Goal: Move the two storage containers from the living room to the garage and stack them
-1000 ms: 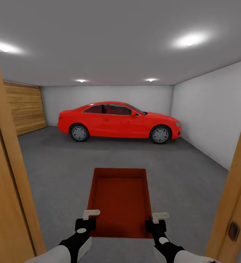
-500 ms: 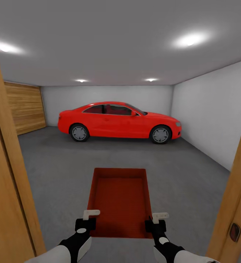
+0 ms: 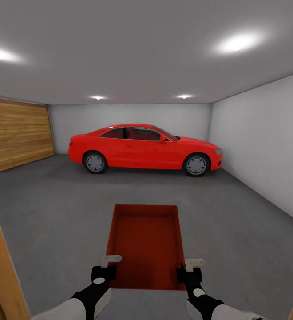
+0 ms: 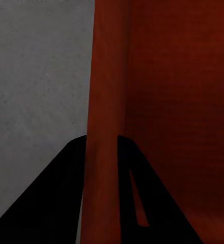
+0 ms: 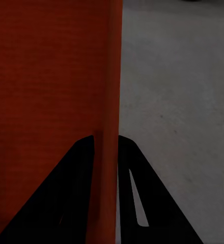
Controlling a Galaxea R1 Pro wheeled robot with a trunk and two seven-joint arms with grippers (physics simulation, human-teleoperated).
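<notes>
1. In the head view a red-orange storage container [image 3: 146, 246] sits at 6 o'clock, carried between both arms above the dark grey floor [image 3: 53, 213] of the garage [image 3: 253, 133].
2. The left gripper [image 3: 107, 266] pinches the container's left wall near its close corner; the right gripper [image 3: 190, 268] pinches the right wall at the matching corner.
3. The left wrist view shows what the head view cannot: the thin wall runs straight between the two dark fingers [image 4: 56, 198], one outside and one inside the box, pressed against it.
4. The right wrist view gives the same for the right gripper [image 5: 106, 152]: the wall's edge sits between the two fingers [image 5: 147, 198], with the container's ribbed inside [image 5: 46, 76] on one side and bare concrete [image 5: 178, 91] on the other.
5. The head view alone gives the room: a red car [image 3: 144, 149] stands side-on at 12 o'clock, well apart from the container, near the back wall.
6. A wood-plank wall [image 3: 15, 133] lies at 10 o'clock, and a strip of wooden door frame [image 3: 2, 271] at 8 o'clock.
7. Ceiling lights [image 3: 237, 43] glow at 1 o'clock and 11 o'clock.
8. No writing or brand mark can be read on the container, car or walls; the car's details are too small to tell.
</notes>
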